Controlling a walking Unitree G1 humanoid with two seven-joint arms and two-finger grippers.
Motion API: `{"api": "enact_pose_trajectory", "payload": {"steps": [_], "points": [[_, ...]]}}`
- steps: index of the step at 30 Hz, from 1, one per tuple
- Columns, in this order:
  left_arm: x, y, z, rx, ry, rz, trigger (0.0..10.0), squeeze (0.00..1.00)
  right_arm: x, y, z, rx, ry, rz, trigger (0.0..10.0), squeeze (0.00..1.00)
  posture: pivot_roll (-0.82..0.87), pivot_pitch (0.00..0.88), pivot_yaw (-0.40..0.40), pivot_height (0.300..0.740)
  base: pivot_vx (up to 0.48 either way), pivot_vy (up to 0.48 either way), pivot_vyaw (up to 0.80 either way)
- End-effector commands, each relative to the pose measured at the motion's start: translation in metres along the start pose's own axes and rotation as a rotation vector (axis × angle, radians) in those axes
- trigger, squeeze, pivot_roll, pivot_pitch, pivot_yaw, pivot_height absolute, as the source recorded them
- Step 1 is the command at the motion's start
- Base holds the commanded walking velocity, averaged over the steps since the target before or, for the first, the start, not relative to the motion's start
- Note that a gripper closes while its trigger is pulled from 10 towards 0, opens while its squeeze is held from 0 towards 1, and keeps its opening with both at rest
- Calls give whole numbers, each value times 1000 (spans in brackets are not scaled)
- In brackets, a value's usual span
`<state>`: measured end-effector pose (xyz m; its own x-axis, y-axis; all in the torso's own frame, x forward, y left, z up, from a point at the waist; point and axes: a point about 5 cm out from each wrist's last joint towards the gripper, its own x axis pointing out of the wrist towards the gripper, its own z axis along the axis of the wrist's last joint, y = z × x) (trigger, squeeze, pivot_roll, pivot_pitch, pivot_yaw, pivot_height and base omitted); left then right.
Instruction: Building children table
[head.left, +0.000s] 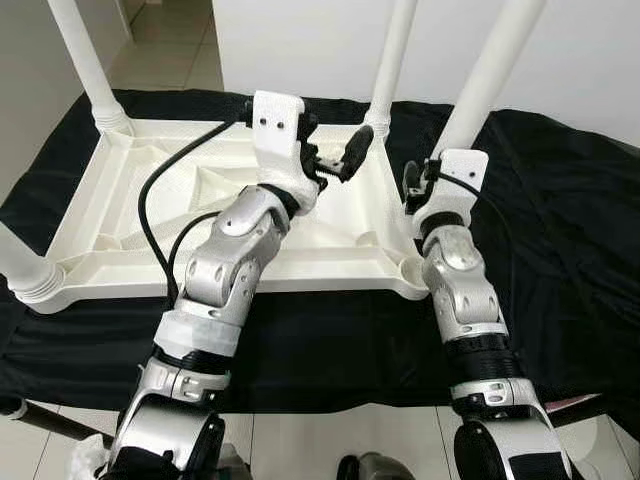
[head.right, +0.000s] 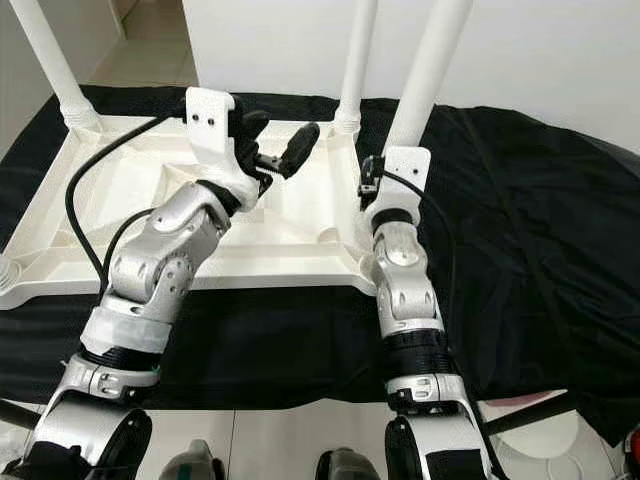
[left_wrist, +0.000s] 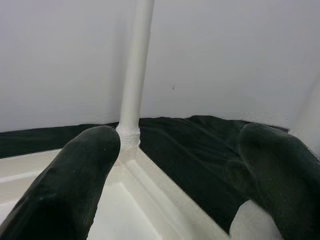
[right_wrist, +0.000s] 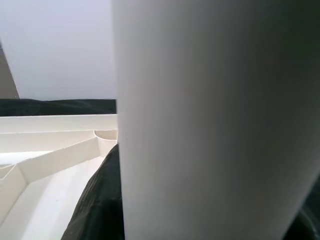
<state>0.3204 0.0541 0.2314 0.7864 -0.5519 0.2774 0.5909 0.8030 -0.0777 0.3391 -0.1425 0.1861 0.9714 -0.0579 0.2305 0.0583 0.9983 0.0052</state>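
Black cloth (head.left: 560, 200) covers the work surface, white wall behind. Upside-down white tabletop (head.left: 120, 215) lies on the cloth, legs pointing up. Right gripper (head.left: 425, 180) is at the near-right corner, about 4 o'clock on the tabletop, clamped on the near-right leg (head.left: 490, 75); that leg (right_wrist: 210, 120) sits right against the wrist camera. Left gripper (head.left: 335, 150) hovers over the tabletop's far-right area, fingers (left_wrist: 80, 175) apart, holding nothing, far-right leg (left_wrist: 135, 75) beyond it at about 2 o'clock.
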Motion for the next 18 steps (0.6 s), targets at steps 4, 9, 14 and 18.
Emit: {"api": "enact_pose_trajectory", "payload": {"steps": [4, 9, 14, 18], "points": [[-7, -12, -12, 81, 33, -180, 10000, 0, -5, -2, 3, -10, -41, 23, 10000, 0, 76, 6, -44, 740, 0, 0, 0], [-19, -19, -34, 191, 122, -264, 10000, 0, -18, -5, -5, 0, -27, 50, 10000, 0, 75, 10, -44, 740, 0, 0, 0], [-27, -23, -41, 212, 149, -329, 10000, 0, -24, -5, -3, 19, -50, 68, 10000, 0, 75, 17, -41, 740, 0, 0, 0], [-32, -31, -40, 163, 127, -376, 10000, 0, -28, -4, -5, 24, -58, 99, 10000, 0, 78, 22, -37, 740, 0, 0, 0]]}}
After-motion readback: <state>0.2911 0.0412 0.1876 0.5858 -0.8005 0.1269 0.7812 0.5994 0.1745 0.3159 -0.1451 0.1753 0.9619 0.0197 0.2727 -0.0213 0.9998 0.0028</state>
